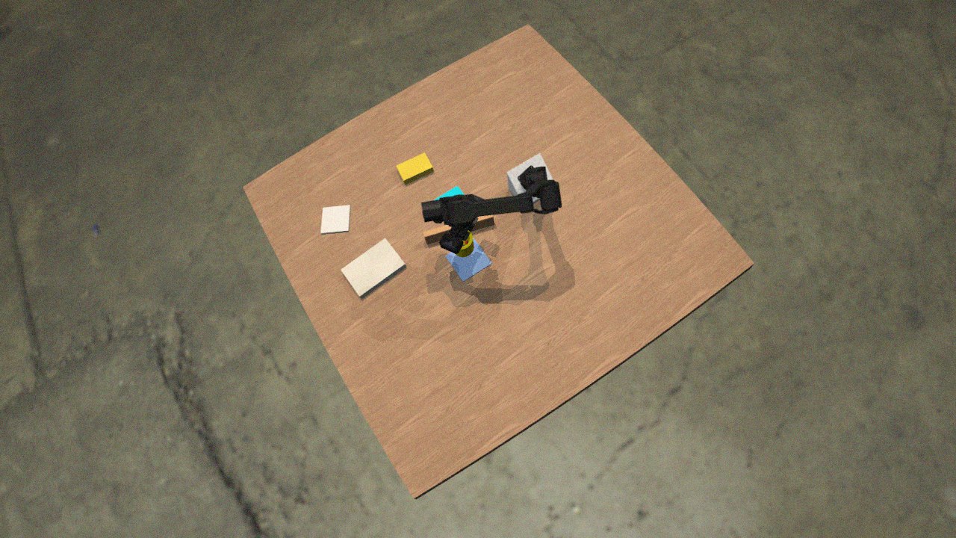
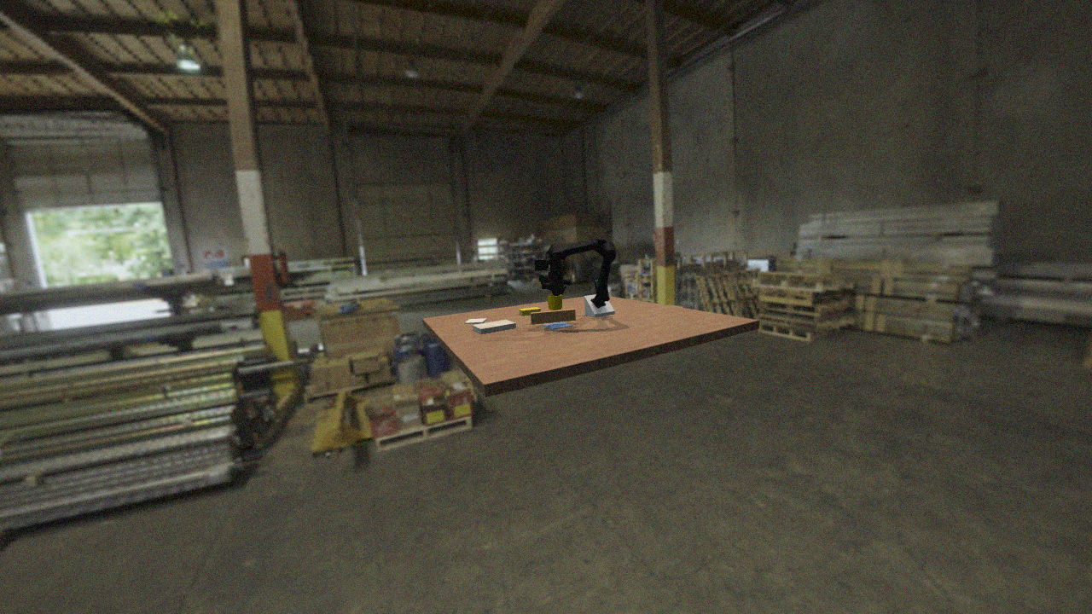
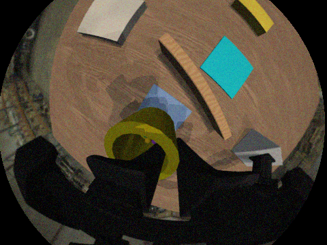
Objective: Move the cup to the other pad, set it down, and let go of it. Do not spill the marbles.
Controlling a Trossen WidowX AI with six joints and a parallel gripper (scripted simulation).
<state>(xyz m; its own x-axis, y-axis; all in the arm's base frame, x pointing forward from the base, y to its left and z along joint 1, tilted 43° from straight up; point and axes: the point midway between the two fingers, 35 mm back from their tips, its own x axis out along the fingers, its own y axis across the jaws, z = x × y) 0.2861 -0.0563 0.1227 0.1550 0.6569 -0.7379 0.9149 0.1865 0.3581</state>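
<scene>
A yellow cup (image 1: 465,248) (image 2: 554,302) (image 3: 154,116) hangs in the air above the blue pad (image 1: 471,269) (image 2: 556,326) (image 3: 182,111). My gripper (image 1: 459,235) (image 2: 554,292) (image 3: 172,140) is shut on the cup's wall near the rim, with one finger inside the cup and one outside. The cup looks about upright. A few small marbles (image 3: 147,139) show inside it, partly hidden by the finger. The cyan pad (image 1: 451,192) (image 3: 228,68) lies bare beyond the barrier and is partly hidden by the arm in the top view.
A long wooden barrier (image 1: 438,234) (image 2: 553,315) (image 3: 191,73) stands between the pads. A yellow block (image 1: 414,167) (image 2: 529,310), a cream block (image 1: 373,267) (image 2: 495,327) (image 3: 109,17) and a white tile (image 1: 335,219) lie around. A grey-white box (image 3: 252,143) is near the arm's base.
</scene>
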